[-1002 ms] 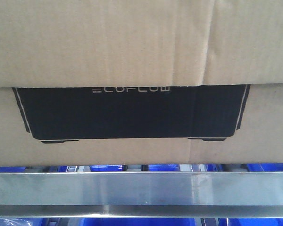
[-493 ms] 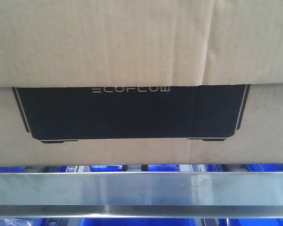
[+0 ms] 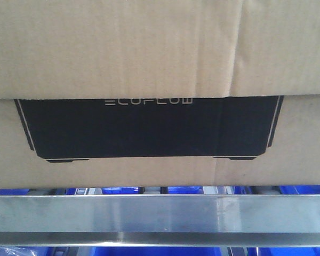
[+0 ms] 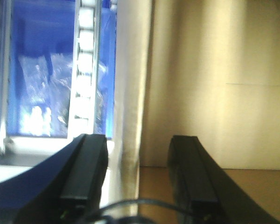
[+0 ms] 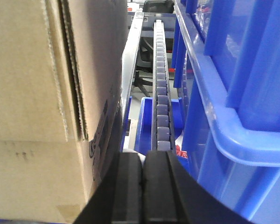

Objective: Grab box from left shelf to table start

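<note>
Front view: the box (image 3: pixel 160 64) fills most of the frame, its black ECOFLOW panel facing the camera, just above the silver front rail of the left shelf (image 3: pixel 160 216). Blue bins (image 3: pixel 120 189) show through the narrow gap between them. The tabletop is nowhere in view, so I judge the task to be early: the box is at the shelf and the whole carry remains.

Left wrist view: the left claw (image 4: pixel 137 149) is spread, its 2 fingers (image 4: pixel 86 172) straddling a vertical edge of the box; whether they touch it I cannot tell. A blue bin (image 4: pixel 42 56) beyond holds clear plastic bags (image 4: pixel 42 93).

Right wrist view: the right claw (image 5: pixel 143 161) is pressed together, pinching nothing, just beside the box's side, with a roller track (image 5: pixel 161 93) ahead. The large blue bin (image 5: pixel 233 93) hides its contents.
</note>
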`<action>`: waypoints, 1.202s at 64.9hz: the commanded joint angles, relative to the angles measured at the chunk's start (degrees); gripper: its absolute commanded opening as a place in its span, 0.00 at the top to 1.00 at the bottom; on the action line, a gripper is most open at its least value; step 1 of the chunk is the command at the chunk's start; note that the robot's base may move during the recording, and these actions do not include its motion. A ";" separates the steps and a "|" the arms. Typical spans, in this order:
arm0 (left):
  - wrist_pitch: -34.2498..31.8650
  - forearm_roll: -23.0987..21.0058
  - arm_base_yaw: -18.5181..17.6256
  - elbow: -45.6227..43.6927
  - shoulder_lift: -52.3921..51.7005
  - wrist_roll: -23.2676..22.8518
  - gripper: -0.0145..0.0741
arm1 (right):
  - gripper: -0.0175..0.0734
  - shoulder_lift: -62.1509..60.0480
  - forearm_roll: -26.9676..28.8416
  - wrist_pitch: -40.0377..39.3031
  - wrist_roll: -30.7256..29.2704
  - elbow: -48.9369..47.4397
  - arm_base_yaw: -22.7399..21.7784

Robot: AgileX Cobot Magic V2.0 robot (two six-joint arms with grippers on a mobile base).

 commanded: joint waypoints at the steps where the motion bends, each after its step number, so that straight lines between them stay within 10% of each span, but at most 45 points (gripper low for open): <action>1: -0.05 -0.49 0.02 -0.97 -1.42 -1.13 0.58 | 0.75 -0.81 -0.33 -5.04 -0.28 -1.05 -0.20; 62: 2.98 0.31 0.02 -0.05 0.72 -0.17 0.58 | 0.75 -0.81 -0.33 -5.04 -0.28 -1.05 -0.20; 78: 2.98 0.31 0.02 -0.05 0.72 -0.17 0.72 | 0.75 -0.81 -0.33 -5.04 -0.28 -1.05 -0.20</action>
